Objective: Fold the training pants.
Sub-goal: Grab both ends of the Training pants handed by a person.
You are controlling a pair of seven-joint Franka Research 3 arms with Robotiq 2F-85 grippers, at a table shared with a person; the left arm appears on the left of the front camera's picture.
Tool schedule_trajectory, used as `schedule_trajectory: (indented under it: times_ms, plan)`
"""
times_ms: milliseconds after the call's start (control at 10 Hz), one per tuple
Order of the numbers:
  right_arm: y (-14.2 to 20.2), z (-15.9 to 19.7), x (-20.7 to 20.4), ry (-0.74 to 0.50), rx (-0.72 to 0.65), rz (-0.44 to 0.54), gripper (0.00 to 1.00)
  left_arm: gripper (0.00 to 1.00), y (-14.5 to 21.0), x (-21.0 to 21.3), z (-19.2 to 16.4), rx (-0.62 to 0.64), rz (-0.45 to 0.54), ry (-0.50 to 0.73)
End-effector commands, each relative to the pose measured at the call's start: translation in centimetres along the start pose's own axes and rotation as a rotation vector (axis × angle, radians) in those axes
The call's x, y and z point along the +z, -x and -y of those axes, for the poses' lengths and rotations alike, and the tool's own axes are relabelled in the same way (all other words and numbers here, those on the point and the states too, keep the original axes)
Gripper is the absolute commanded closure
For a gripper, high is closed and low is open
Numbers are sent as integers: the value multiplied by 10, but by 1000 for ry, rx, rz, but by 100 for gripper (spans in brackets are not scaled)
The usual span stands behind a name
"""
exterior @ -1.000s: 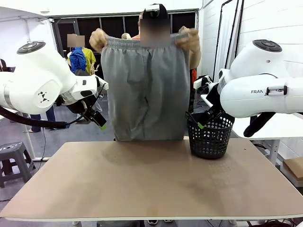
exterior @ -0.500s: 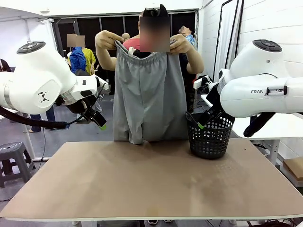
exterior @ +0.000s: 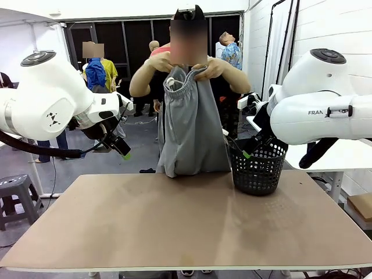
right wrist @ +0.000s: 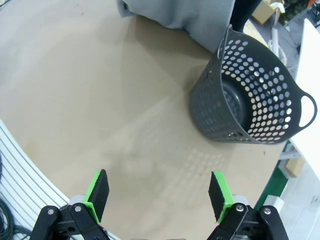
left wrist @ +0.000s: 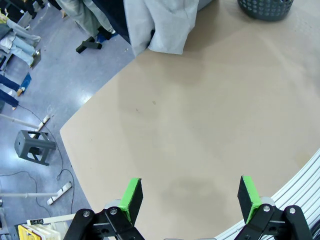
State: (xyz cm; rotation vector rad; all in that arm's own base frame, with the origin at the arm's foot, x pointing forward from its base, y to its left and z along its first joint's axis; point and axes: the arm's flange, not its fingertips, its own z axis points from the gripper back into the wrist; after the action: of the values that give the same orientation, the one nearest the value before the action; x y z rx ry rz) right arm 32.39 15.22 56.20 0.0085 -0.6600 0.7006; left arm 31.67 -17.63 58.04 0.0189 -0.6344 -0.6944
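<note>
The left gripper (left wrist: 190, 196) and right gripper (right wrist: 159, 193) hang spread wide and empty over the table (exterior: 174, 226). Beyond and between them, a person's hands (exterior: 210, 68) hold up the grey training pants (exterior: 189, 125), bunched at the waistband. A black basket (exterior: 258, 171) sits just past the right gripper, whose arm reads "FRAN".

Workshop hall around a tan table (exterior: 174, 232)
The table stands on a glossy grey floor (exterior: 139, 148). A grey plastic stool (exterior: 14, 181) sits off its left end, a white brick wall (exterior: 334, 26) rises on the right, and dark framed panes (exterior: 136, 35) line the back under even indoor light.
</note>
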Motion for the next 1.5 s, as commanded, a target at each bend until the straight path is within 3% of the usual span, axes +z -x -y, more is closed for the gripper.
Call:
schedule_trajectory:
  times_ms: [0,1400]
  plan:
    - [0,0,0,-1,1,-2,0,0,0,-1,0,-4,0,10]
    - [0,0,0,-1,1,-2,0,0,0,-1,0,-4,0,10]
